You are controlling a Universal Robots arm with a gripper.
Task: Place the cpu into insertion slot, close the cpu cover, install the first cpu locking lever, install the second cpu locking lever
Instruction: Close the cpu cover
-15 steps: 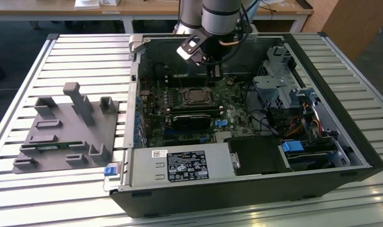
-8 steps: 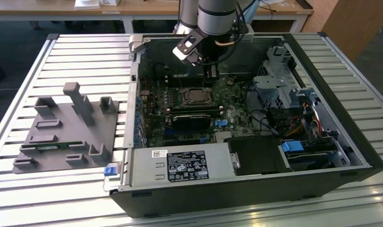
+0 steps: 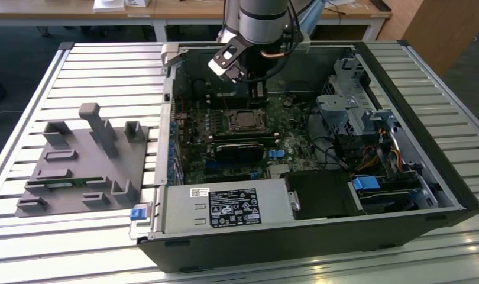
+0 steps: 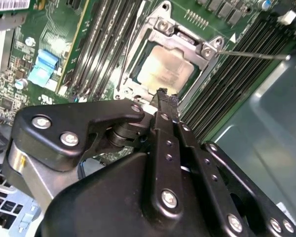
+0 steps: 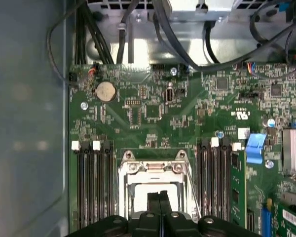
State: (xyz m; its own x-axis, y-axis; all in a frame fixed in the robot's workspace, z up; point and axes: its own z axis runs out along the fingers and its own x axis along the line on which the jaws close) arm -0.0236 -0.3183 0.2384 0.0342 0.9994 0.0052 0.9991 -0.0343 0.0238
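Black gripper [image 4: 164, 96] fingers were pressed together, holding nothing, close above the insertion slot [image 4: 136, 69]; the arm [image 3: 259, 21] hung straight down into the open computer case [image 3: 429, 195]. The gripper body hid the near edge of the cpu cover [image 4: 185, 42]. The cpu [image 4: 165, 69] lay in the slot under the cover, memory slots [image 4: 96, 44] on both sides, one thin lever [image 4: 251, 54] stretched over them.

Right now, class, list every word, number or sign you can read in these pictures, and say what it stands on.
Only the RU mark on the motherboard can be read.
Black label on the power supply, exterior view: print too small.
White sticker beside it: too small.
Barcode sticker, second wrist view: blurred.
Other white markings on the motherboard, first wrist view: too small.
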